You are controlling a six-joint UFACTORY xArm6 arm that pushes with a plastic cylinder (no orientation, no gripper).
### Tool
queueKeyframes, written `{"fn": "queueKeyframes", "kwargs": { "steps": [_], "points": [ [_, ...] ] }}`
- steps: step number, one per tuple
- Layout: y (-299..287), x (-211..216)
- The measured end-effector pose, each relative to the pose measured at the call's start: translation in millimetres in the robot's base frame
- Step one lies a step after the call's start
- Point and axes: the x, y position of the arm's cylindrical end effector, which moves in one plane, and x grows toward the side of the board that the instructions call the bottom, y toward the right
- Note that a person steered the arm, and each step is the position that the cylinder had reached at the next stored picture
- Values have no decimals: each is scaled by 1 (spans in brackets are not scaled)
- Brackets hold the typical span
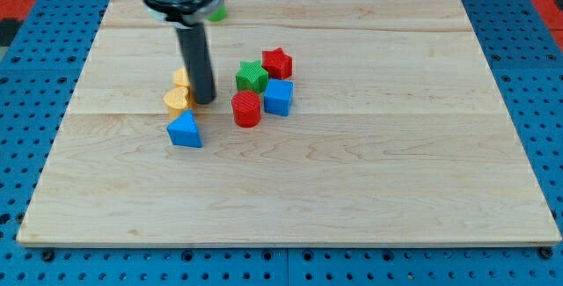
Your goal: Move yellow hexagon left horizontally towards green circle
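Two yellow blocks sit left of the board's centre, one [179, 101] in front and one [182, 77] just behind it, partly hidden by the rod. I cannot tell which of them is the hexagon. My tip [204, 101] rests on the board right against the right side of the front yellow block. The green circle [216, 11] lies near the view's top edge, mostly hidden behind the arm's housing.
A blue triangle [185, 131] lies just below the yellow blocks. To the tip's right is a cluster: green star [252, 77], red star [277, 62], blue cube [278, 97], red cylinder [247, 108]. The wooden board [396, 180] sits on a blue pegboard.
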Motion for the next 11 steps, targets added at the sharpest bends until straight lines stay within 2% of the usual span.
{"fn": "queueKeyframes", "kwargs": {
  "steps": [1,3,4,6,8,9,10,11],
  "points": [
    [-40,-34],
    [-68,-24],
    [-75,-40],
    [-71,-105],
    [-64,-146],
    [-88,-95],
    [-109,0],
    [-62,67]
  ]
}}
